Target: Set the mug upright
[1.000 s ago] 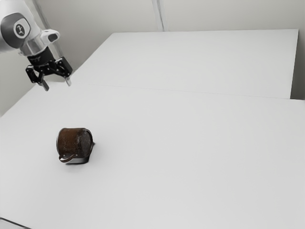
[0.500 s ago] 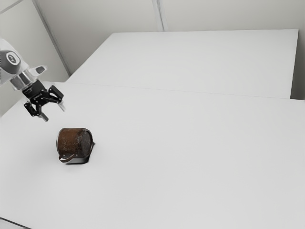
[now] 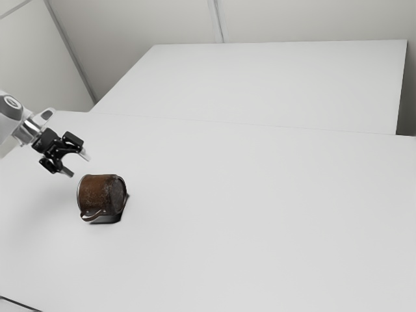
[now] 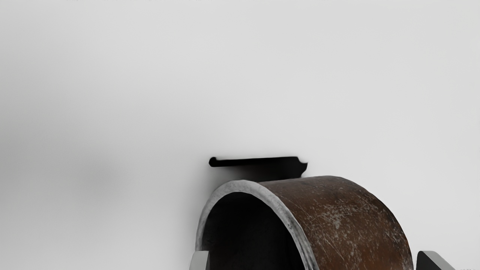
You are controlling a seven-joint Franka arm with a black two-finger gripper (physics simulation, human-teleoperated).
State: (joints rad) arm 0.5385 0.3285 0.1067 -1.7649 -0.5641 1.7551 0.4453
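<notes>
Rust-brown and scuffed, the mug (image 3: 99, 194) was seen lying on its side on the worktop (image 3: 260, 214), so it was not yet stood as the task wanted. Its pale rim (image 4: 242, 186) was turned toward the arm's side, its closed end toward the exterior view's right, and its handle (image 3: 92, 215) was set low on the side nearest the exterior camera. The gripper (image 3: 78, 165) was held above the mug, toward its mouth side, tilted and apart from it. The jaws were spread wide, with nothing gripped; in the wrist view one was seen by the mouth and the other past the closed end.

For the approach, it was judged that the gripper should be brought down slowly and centred on the mug before anything was squeezed, since a tip put inside the mouth would have left only the wall pinched. If the body was to be clasped, even contact was called for, as a round side could be rolled by a one-sided push. After a small lift, the mug would best be turned until its closed end was faced downward, with the handle kept clear, then lowered flat and released gently.
</notes>
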